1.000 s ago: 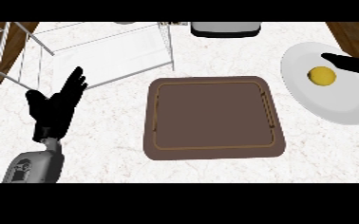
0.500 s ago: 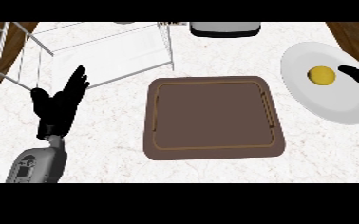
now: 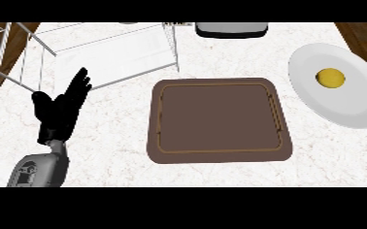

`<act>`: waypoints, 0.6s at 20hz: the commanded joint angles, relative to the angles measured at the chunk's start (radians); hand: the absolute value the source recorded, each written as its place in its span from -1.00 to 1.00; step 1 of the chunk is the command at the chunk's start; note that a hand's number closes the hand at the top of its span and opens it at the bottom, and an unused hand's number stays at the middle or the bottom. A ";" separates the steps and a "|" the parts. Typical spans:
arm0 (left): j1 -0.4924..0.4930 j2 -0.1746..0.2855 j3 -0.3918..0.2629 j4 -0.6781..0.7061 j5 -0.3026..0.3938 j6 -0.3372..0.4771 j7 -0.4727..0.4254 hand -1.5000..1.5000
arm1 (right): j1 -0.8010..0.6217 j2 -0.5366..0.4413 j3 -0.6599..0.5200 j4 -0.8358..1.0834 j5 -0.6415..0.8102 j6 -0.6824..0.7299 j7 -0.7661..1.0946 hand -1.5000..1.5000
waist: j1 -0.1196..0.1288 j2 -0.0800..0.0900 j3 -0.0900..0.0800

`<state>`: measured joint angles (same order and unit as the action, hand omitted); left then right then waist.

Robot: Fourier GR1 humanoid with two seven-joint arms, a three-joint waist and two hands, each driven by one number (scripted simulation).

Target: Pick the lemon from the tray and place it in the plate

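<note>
Withdrawn: right hand, now out of view. Earlier its black fingers lay over round white plate (image 3: 319, 109) beside small yellow lemon (image 3: 330, 77); lemon sits alone.

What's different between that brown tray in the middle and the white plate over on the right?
The tray is dark brown; the plate is white. The tray is square with rounded corners; the plate is round. The plate holds the lemon; the tray holds nothing. Both lie flat on the pale counter.
</note>
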<state>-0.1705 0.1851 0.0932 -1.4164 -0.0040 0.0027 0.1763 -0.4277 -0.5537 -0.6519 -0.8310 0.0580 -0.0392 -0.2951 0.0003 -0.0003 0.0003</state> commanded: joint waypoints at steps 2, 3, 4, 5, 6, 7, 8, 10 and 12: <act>-0.021 0.034 0.027 -0.012 0.023 -0.046 0.043 0.00 | 0.077 -0.013 0.003 -0.017 -0.043 -0.002 -0.030 -1.00 | 0.000 0.000 0.000; 0.030 0.013 0.023 -0.036 0.031 -0.043 0.023 0.00 | 0.112 -0.016 0.009 -0.076 -0.048 0.001 0.006 -1.00 | -0.001 -0.001 0.000; 0.069 -0.021 -0.015 -0.084 -0.004 -0.009 0.006 0.00 | 0.095 -0.055 -0.003 0.038 -0.044 0.030 -0.057 -1.00 | 0.004 0.000 0.000; -0.017 0.006 0.026 0.037 0.013 -0.036 -0.007 0.00 | 0.073 -0.065 0.006 0.047 -0.060 0.022 -0.046 -1.00 | 0.001 0.001 0.000; -0.016 0.009 0.023 0.020 0.009 -0.038 -0.005 0.00 | 0.050 -0.088 0.008 0.120 -0.055 0.027 -0.087 -1.00 | 0.003 0.002 0.000; 0.019 0.010 0.020 -0.024 0.012 -0.044 -0.004 0.00 | 0.071 -0.099 0.014 0.073 -0.052 0.025 -0.073 -1.00 | 0.003 0.001 0.000; 0.028 -0.029 -0.009 -0.028 -0.024 0.001 -0.011 0.00 | 0.069 -0.120 0.002 0.116 -0.060 0.036 -0.079 -1.00 | 0.003 0.001 0.000; 0.048 -0.017 -0.014 -0.081 -0.021 -0.006 0.043 0.00 | 0.106 -0.091 0.007 0.170 -0.047 0.023 -0.161 -1.00 | 0.006 0.001 0.001; 0.029 0.000 0.028 0.010 0.014 -0.053 -0.042 0.00 | 0.066 -0.127 0.038 0.140 -0.047 0.013 -0.062 -1.00 | 0.004 0.001 0.000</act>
<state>-0.1604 0.1783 0.1064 -1.4190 -0.0040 -0.0226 0.1687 -0.3459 -0.6494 -0.6364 -0.7290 0.0079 -0.0157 -0.3701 0.0024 0.0007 0.0005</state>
